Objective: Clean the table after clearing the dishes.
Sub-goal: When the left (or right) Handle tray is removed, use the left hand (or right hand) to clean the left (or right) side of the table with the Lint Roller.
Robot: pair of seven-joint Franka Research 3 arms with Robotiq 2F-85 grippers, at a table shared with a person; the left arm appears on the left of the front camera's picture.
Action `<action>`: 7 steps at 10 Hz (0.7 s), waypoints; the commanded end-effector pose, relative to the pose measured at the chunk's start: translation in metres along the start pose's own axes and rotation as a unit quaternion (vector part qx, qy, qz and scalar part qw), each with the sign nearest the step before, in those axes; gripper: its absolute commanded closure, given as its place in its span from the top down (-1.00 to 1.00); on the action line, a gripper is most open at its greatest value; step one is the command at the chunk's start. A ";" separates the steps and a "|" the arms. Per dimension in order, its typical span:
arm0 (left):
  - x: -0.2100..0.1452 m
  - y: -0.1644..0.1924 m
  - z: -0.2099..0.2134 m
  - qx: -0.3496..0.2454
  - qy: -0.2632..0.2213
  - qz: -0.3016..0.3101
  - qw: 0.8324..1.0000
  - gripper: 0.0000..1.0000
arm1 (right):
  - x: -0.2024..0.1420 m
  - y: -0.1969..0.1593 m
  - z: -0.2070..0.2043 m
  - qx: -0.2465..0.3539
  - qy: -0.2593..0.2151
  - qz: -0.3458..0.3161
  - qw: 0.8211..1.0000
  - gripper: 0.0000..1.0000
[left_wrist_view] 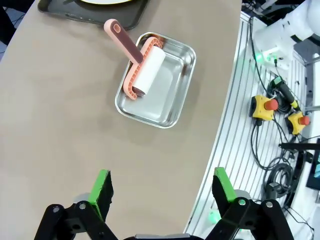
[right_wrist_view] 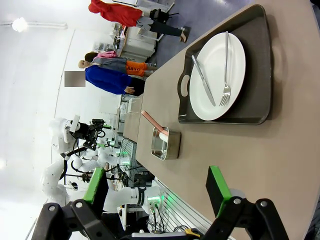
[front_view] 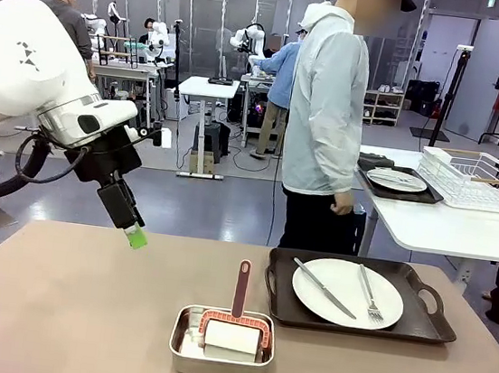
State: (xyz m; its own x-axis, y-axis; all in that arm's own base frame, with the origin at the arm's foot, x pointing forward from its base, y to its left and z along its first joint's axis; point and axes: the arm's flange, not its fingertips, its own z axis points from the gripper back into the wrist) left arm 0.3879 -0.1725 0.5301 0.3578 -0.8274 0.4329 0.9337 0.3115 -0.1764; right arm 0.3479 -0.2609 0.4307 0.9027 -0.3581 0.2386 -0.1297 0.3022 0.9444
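Observation:
On the taupe table (front_view: 52, 308) a white plate (front_view: 347, 292) with a knife (front_view: 324, 287) and fork (front_view: 369, 294) rests on a dark handled tray (front_view: 423, 328) at the right. A second plate (front_view: 396, 179) lies on a dark tray on the white side table behind. My left gripper (front_view: 134, 234) hangs open above the table's left part, empty. In the left wrist view it (left_wrist_view: 162, 187) hovers well short of the steel pan (left_wrist_view: 170, 100). My right gripper (right_wrist_view: 156, 187) is open and empty, looking along the table at the plate (right_wrist_view: 220, 70).
A steel pan (front_view: 220, 358) near the front middle holds a pink-handled roller (front_view: 234, 330). A person (front_view: 327, 114) stands at the far side beside the tray. A white wire rack (front_view: 478, 178) sits on the side table. Yellow emergency-stop boxes (left_wrist_view: 262, 106) and cables lie off the table's edge.

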 end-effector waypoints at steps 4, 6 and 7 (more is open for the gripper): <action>0.097 -0.010 -0.031 0.021 0.113 -0.158 0.981 1.00 | -0.001 0.003 0.002 0.004 0.001 0.003 1.000 1.00; 0.150 -0.003 -0.066 -0.005 0.170 -0.204 0.964 1.00 | -0.001 0.003 0.002 0.004 0.001 0.003 1.000 1.00; 0.169 -0.004 -0.092 -0.001 0.199 -0.226 0.954 1.00 | -0.001 0.003 0.002 0.004 0.001 0.003 1.000 1.00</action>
State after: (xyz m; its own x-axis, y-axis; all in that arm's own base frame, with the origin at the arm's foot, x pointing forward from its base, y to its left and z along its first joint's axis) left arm 0.4242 -0.3427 0.5200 -0.0922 -0.9797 0.1782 0.9937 -0.1019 -0.0460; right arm 0.3482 -0.2606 0.4308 0.9030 -0.3571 0.2388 -0.1302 0.3021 0.9443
